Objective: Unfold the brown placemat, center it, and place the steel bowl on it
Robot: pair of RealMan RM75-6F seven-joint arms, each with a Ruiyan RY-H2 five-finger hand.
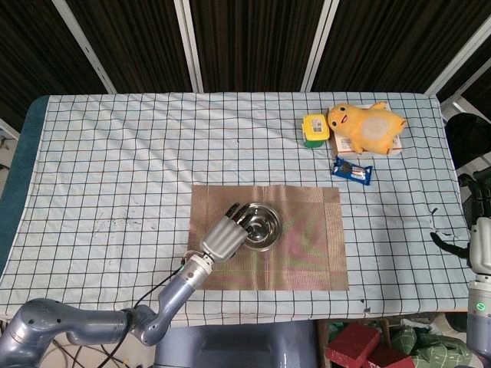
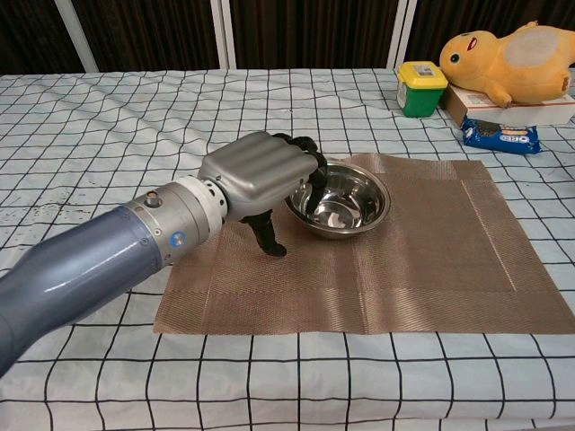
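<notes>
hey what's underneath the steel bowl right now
The round steel bowl sits upright on the unfolded brown woven placemat, which lies on the checked tablecloth. The left hand hides the bowl's near-left rim.

Right hand [image 1: 482,247] cut by frame edge; left hand [image 2: 260,172] hides bowl [image 2: 346,199] rim.

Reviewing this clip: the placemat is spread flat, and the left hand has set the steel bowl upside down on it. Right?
Not quite. The placemat is flat and the left hand is at the steel bowl, but the bowl sits upright, open side up; the chest view shows its shiny inside.
</notes>
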